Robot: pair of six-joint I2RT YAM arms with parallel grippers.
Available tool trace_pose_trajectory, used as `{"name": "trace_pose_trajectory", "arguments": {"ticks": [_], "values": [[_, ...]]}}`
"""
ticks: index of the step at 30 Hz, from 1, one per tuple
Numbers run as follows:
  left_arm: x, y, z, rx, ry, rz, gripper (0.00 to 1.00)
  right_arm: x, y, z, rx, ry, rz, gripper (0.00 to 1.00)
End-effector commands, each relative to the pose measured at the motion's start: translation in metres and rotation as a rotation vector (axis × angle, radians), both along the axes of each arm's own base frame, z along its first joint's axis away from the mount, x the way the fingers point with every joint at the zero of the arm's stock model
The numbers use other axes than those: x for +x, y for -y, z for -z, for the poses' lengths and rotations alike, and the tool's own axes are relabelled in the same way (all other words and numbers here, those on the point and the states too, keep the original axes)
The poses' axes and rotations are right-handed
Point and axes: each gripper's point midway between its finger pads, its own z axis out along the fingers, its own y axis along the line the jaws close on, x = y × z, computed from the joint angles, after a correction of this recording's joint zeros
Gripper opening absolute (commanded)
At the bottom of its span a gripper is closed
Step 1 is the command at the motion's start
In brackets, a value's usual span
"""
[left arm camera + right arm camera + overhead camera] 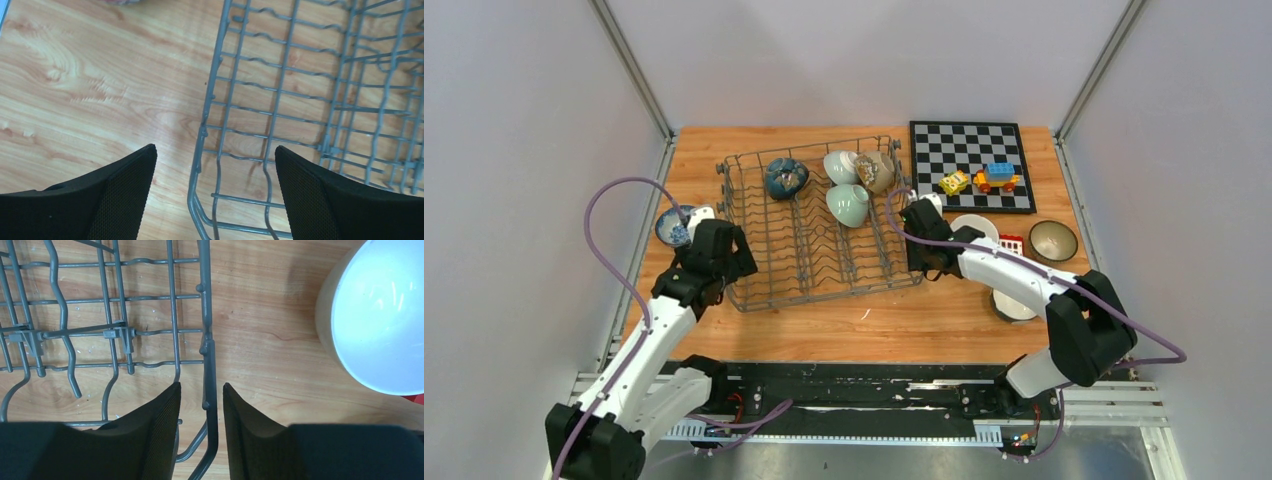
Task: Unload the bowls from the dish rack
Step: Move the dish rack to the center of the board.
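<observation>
- Centrally, the dish rack (809, 262), a grey wire basket with wavy prongs, sits on the wood-grain table (924, 320).
- Four glossy round bowls stand at its far end: a dark teal bowl (786, 177), a cream bowl (838, 165), a beige-brown bowl (877, 171) and a pale green bowl (848, 205).
- A blue-and-white bowl (672, 226) lies left of the rack.
- The left gripper (215, 150) has its black mesh-textured jaws spread wide, straddling the rack's left rim.
- The right gripper (201, 387) has a narrow gap with the right rim wire running between, not visibly touched; a smooth white bowl (380, 315) lies just beside.
</observation>
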Motion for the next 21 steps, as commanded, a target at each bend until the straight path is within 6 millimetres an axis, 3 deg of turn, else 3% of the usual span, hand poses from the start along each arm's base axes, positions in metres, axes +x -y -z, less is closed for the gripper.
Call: {"name": "trace_pose_trajectory", "arguments": {"ticks": [1,6,12,18,21], "values": [[-0.005,-0.006,0.022,0.018,-0.081,-0.065,0.87,-0.007,0.006,0.009,0.01,-0.023,0.01,0.37],[-0.008,-0.007,0.042,0.008,-0.12,-0.111,0.75,-0.018,0.008,0.012,0.027,-0.04,-0.01,0.28],[-0.01,0.001,0.066,-0.03,-0.179,-0.119,0.5,-0.028,0.007,0.012,0.047,-0.062,-0.051,0.15],[-0.011,0.011,0.059,-0.074,-0.14,-0.083,0.23,-0.04,0.003,0.009,0.077,-0.089,-0.102,0.0],[-0.018,0.018,0.059,-0.118,-0.139,-0.076,0.09,-0.047,0.003,0.006,0.084,-0.1,-0.13,0.0]]}}
